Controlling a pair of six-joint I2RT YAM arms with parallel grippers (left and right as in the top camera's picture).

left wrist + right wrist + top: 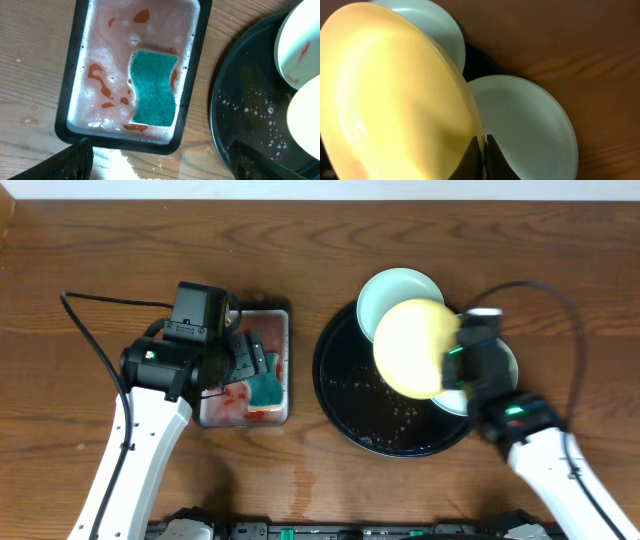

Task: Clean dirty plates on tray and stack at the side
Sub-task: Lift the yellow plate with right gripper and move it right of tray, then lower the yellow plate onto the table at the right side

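Right tool point(482, 152) pinches yellow plate point(410, 350) by rim, tilted above black tray point(350, 390). Left tool point(165, 162) wide, empty, over sponge point(154, 90) in soapy small tray point(115, 139). Smeared mint plate point(395, 290) at big tray's far edge. Second mint plate point(530, 125) below right tool; on tray or counter, can't tell. Best: lower left tool straight, grip sponge across waist. Hold yellow plate steady; rim pinch likely slips under wiping push.

Even light, rt wrist blurry.

Overhead, the right gripper point(458, 350) and yellow plate point(408, 345) hide most of the mint plate point(447, 402) at the tray's point(345, 380) three o'clock.
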